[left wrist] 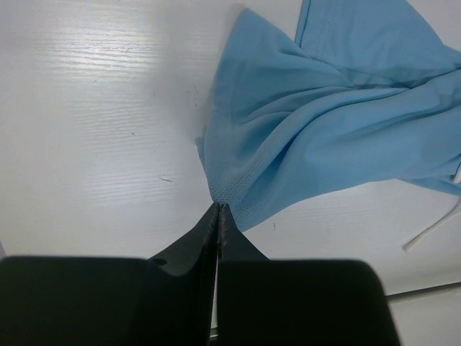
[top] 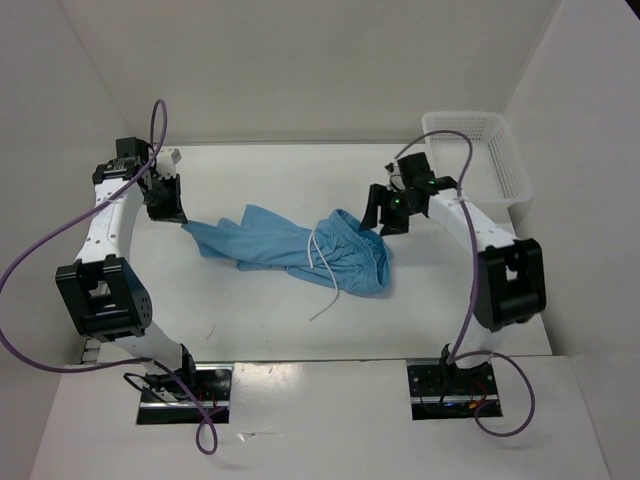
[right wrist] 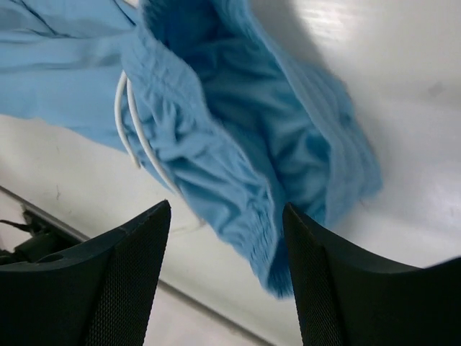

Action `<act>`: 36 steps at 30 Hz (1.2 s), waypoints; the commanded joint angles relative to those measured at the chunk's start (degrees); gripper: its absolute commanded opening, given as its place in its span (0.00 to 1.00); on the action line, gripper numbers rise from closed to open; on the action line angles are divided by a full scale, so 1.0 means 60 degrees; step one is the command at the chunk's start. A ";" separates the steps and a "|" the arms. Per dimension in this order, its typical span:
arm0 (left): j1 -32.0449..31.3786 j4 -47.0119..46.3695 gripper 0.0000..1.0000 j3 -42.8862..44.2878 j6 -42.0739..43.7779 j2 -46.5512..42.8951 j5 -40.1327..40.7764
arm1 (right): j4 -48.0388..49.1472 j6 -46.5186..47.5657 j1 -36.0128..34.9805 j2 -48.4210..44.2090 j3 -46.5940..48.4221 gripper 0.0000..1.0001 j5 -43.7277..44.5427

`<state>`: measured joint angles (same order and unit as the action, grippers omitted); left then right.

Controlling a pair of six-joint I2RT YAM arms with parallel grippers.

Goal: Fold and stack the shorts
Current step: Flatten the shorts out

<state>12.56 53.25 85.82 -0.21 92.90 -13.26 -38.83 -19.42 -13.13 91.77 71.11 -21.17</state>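
Bright, even overhead light floods the white table (top: pixel 300 180); glare streaks it in both wrist views, shadows fall soft, the left gripper (left wrist: pixel 218 210) blurs up close.

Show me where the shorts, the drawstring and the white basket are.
shorts (top: pixel 265 238): top external view, on the spread leg fabric.
drawstring (right wrist: pixel 146 151): right wrist view, on the white cord lying against the gathered waistband.
basket (top: pixel 512 165): top external view, on its right mesh wall.
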 commanded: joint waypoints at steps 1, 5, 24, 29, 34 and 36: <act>0.0017 0.0074 0.00 -0.0021 0.0035 -0.0059 -0.0165 | 0.0685 0.0556 -0.0798 0.1429 0.0963 0.69 0.0261; 0.0017 0.0074 0.00 -0.0196 0.0035 -0.0059 -0.0061 | 0.0788 0.0790 -0.1094 0.2193 0.1097 0.69 0.0773; 0.0279 -0.0117 0.00 0.2636 0.0035 0.0716 0.0671 | 0.1624 -0.0263 0.1672 0.0865 0.3305 0.00 -0.3501; 0.0573 0.0586 0.00 0.4606 0.0035 0.1128 0.0671 | 0.1828 -0.0820 0.2042 0.0234 0.3941 0.00 -0.4529; 0.0573 0.0675 0.00 0.4053 0.0035 0.0411 0.0847 | 0.2046 -0.0821 0.1587 -0.0702 0.2187 0.00 -0.4353; 0.0573 0.0675 0.00 0.3353 0.0035 0.0045 0.1051 | 0.2048 -0.0821 0.1587 -0.0982 0.1686 0.00 -0.4353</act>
<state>15.38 55.29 110.08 -0.25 96.36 -9.61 -26.44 -23.24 -4.16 86.56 86.24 -46.02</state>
